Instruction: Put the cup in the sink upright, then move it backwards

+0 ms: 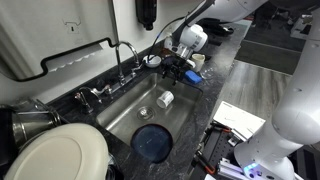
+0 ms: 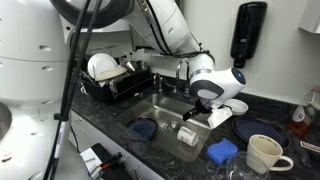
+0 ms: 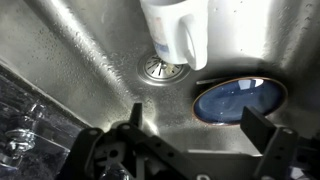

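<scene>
A white cup lies on its side on the sink floor near the drain. It also shows in an exterior view and at the top of the wrist view. My gripper hangs above the sink, over its edge beside the counter, and is apart from the cup. It also shows in an exterior view. In the wrist view the gripper has its fingers spread wide with nothing between them.
A blue plate leans against the wall in the sink, apart from the cup. The faucet stands at the sink's back edge. A dish rack with a white plate sits on one side. A cream mug and a blue sponge sit on the counter.
</scene>
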